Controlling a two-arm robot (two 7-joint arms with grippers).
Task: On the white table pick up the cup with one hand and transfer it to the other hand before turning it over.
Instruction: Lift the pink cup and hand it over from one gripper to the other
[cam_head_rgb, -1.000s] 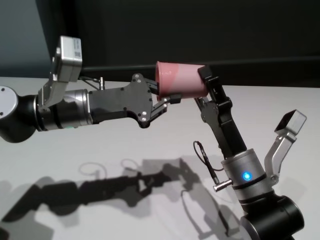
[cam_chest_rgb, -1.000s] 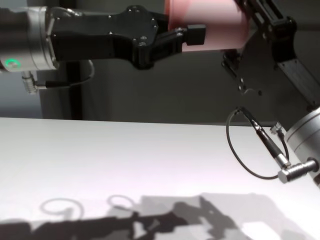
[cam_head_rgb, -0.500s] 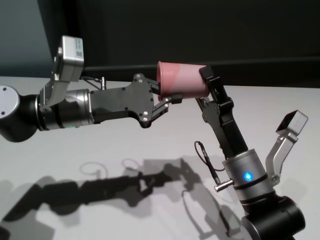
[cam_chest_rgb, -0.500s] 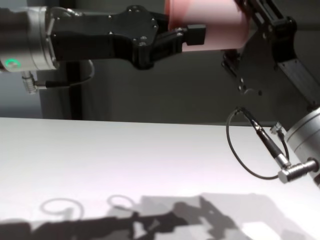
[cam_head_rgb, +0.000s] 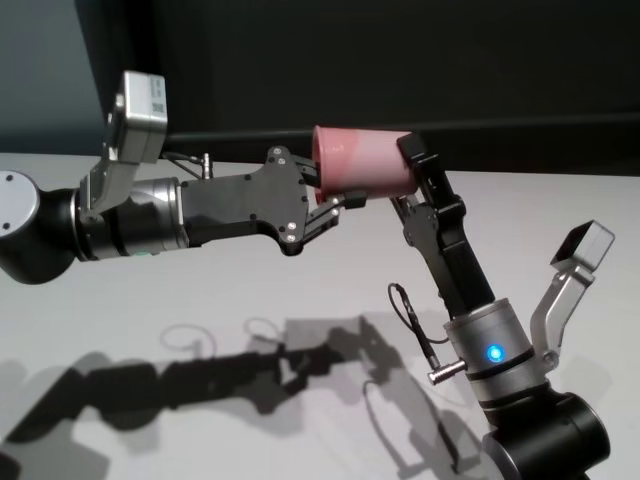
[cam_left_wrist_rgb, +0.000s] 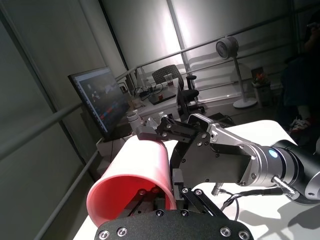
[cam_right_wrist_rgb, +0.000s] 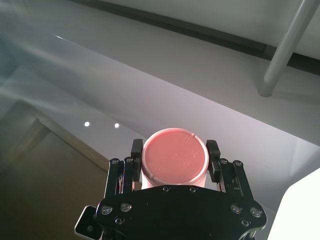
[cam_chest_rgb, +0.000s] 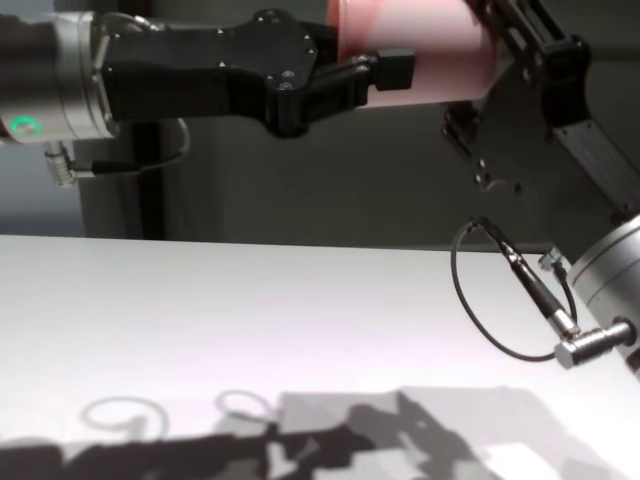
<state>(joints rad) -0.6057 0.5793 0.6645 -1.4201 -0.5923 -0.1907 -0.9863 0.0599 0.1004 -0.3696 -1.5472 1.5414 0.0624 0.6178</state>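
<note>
The pink cup (cam_head_rgb: 365, 160) lies on its side in the air, well above the white table (cam_head_rgb: 200, 290). Its open mouth faces my left arm and its flat base (cam_right_wrist_rgb: 175, 160) faces my right wrist. My right gripper (cam_head_rgb: 412, 170) is shut on the base end, one finger on each side (cam_right_wrist_rgb: 212, 150). My left gripper (cam_head_rgb: 335, 190) comes in from the left and is opening to let go of the rim wall, with one finger pad (cam_chest_rgb: 392, 68) on the cup's near side. The left wrist view looks along the cup's rim (cam_left_wrist_rgb: 130, 192) toward the right arm (cam_left_wrist_rgb: 225, 155).
A loose cable (cam_chest_rgb: 500, 300) hangs from my right wrist, over the table (cam_chest_rgb: 250, 320). Shadows of both arms fall on the tabletop near its front edge. A dark wall stands behind the table.
The cup and both grippers have stayed at the same height. My right gripper still holds the cup as before, but my left gripper has begun to open.
</note>
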